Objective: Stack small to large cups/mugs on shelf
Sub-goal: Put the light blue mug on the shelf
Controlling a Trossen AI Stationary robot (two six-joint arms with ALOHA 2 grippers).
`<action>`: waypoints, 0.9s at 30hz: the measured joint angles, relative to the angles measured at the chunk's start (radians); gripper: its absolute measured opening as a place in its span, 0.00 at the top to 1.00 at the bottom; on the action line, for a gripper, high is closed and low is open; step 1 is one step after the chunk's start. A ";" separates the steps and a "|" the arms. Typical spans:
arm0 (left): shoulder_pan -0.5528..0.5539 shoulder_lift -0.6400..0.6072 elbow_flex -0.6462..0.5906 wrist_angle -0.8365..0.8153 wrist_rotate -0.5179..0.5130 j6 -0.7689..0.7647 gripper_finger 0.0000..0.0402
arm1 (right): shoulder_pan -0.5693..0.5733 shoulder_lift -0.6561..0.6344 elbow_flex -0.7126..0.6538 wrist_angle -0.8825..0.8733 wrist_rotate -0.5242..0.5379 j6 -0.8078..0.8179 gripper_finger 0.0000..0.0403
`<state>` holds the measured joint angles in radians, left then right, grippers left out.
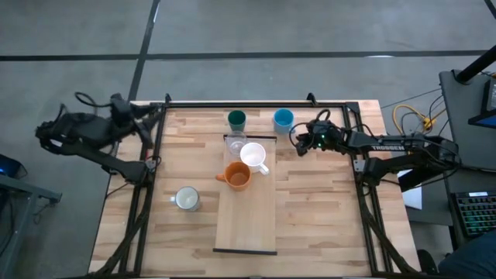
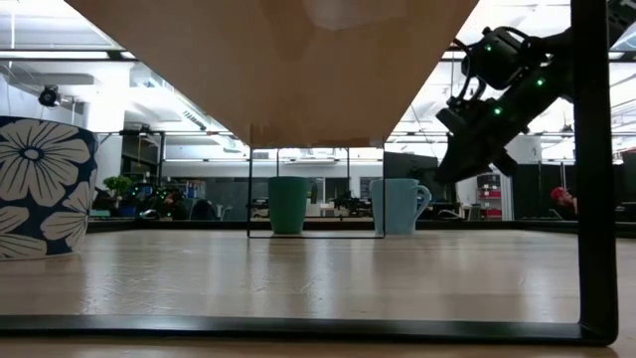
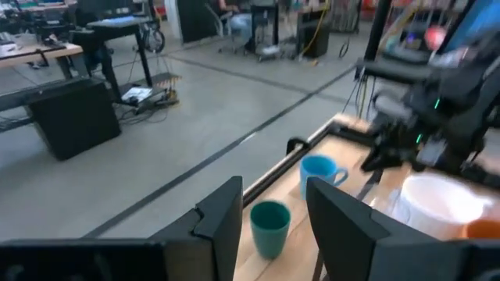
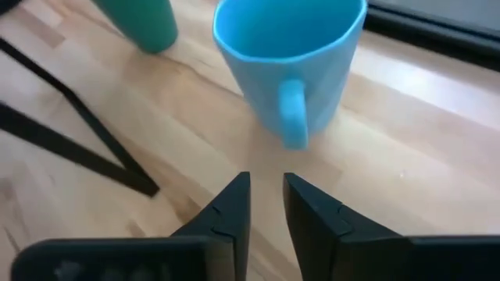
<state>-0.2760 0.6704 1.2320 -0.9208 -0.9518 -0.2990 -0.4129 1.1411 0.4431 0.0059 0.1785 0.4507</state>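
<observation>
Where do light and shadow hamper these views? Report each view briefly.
High view: even light, faint shadows by the orange mug. Low view: bright ceiling lights leave the right gripper a dark silhouette. Right wrist view: the light blue mug casts a soft shadow.

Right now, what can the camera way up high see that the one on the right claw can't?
Only the high view shows the shelf with the clear glass, white mug and orange mug on it, plus the pale mug and the left claw. Only the right wrist view shows the blue mug's handle close up. Both show the blue mug, green cup and right claw.
</observation>
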 joint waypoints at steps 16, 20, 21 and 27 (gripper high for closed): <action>0.001 -0.031 0.000 0.030 -0.003 0.008 0.68 | 0.000 0.000 -0.023 0.083 -0.037 -0.200 0.59; 0.001 -0.025 -0.001 0.030 -0.003 0.023 0.68 | -0.002 0.000 -0.043 0.165 -0.049 -0.249 0.60; 0.001 -0.024 -0.001 0.030 -0.003 0.023 0.68 | -0.008 0.001 -0.048 0.176 -0.048 -0.250 0.60; 0.001 -0.026 -0.001 0.030 -0.003 0.026 0.68 | -0.057 0.100 -0.102 0.283 -0.049 -0.206 0.60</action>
<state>-0.2752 0.6440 1.2312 -0.8910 -0.9546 -0.2729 -0.4702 1.2406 0.3408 0.2894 0.1295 0.2444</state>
